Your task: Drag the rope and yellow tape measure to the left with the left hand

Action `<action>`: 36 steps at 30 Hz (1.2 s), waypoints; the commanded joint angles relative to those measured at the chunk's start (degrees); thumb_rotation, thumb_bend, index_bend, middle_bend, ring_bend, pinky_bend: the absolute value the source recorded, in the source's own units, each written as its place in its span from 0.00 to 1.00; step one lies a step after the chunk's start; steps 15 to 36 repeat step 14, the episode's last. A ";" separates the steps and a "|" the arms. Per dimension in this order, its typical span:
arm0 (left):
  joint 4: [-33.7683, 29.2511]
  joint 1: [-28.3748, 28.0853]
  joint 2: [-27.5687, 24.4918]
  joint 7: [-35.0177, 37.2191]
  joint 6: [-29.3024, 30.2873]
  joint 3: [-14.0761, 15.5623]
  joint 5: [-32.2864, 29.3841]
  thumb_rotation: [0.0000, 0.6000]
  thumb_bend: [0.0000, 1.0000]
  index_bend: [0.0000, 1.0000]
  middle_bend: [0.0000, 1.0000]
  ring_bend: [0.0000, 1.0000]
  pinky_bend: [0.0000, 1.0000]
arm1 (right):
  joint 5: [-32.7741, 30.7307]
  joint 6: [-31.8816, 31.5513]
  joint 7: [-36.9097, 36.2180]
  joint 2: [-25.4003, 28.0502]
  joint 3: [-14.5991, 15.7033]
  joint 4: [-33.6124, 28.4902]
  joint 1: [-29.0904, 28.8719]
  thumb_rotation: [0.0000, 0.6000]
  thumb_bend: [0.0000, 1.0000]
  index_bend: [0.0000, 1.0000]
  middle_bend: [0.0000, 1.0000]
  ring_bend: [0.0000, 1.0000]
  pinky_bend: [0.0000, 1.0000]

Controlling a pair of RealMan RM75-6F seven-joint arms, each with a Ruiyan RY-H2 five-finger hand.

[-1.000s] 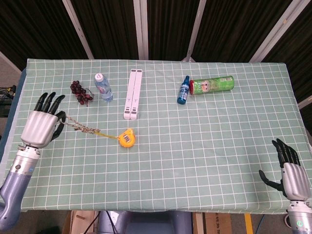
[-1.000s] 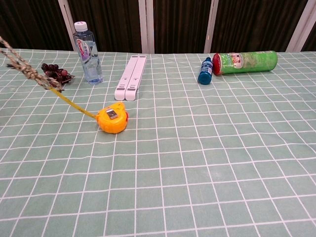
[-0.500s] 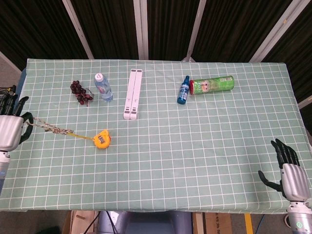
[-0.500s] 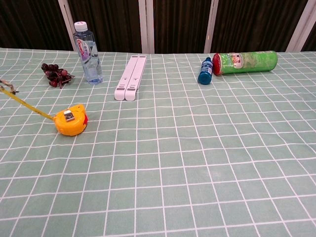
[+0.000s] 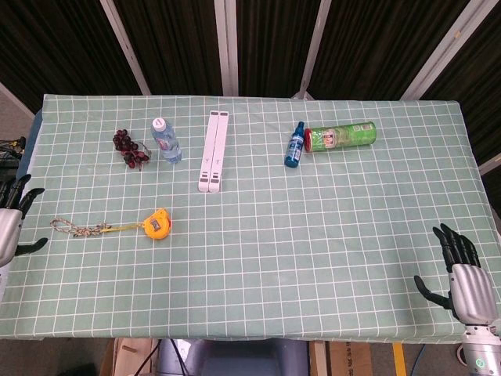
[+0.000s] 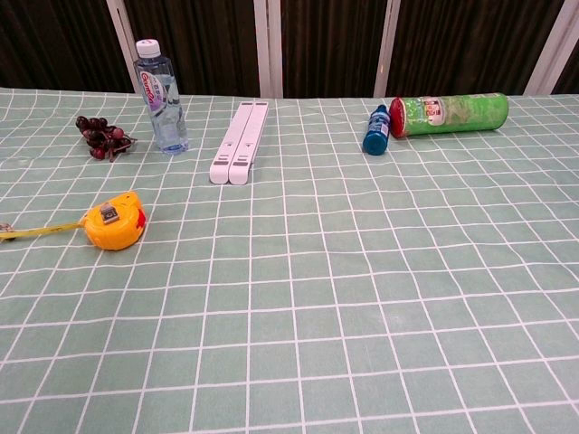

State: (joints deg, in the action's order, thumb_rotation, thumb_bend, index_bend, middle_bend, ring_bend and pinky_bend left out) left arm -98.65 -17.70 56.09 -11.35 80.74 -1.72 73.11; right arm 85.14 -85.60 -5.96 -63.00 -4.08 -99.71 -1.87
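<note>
The yellow tape measure lies on the green checked cloth at the left, its yellow blade running left to a braided rope that lies flat on the cloth. In the chest view the tape measure sits low left with its blade reaching the frame edge. My left hand is at the table's left edge, fingers apart, a short gap from the rope's end and holding nothing. My right hand hovers open at the front right corner.
A bunch of dark grapes, a water bottle and a white folded stand stand behind the tape measure. A blue bottle and a green chips can lie further right.
The left hand pulled the rope and tape measure leftward, then let go of the rope, which now lies flat. The hand has drawn back past the table edge. The right hand stayed put.
</note>
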 commanded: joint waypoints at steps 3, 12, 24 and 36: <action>-8.31 7.95 -1.06 7.01 7.73 5.44 9.82 1.00 0.04 0.12 0.00 0.00 0.00 | 2.12 -0.77 1.18 -0.09 0.74 0.96 0.07 1.00 0.32 0.00 0.00 0.00 0.00; 1.44 14.91 7.54 2.07 15.53 10.38 25.19 1.00 0.03 0.00 0.00 0.00 0.00 | 5.21 -2.32 4.28 -0.81 1.68 2.02 0.24 1.00 0.32 0.00 0.00 0.00 0.00; 2.38 15.06 8.68 2.34 15.54 9.82 25.25 1.00 0.03 0.00 0.00 0.00 0.00 | 5.37 -2.19 4.49 -0.83 1.86 2.25 0.22 1.00 0.32 0.00 0.00 0.00 0.00; 2.38 15.06 8.68 2.34 15.54 9.82 25.25 1.00 0.03 0.00 0.00 0.00 0.00 | 5.37 -2.19 4.49 -0.83 1.86 2.25 0.22 1.00 0.32 0.00 0.00 0.00 0.00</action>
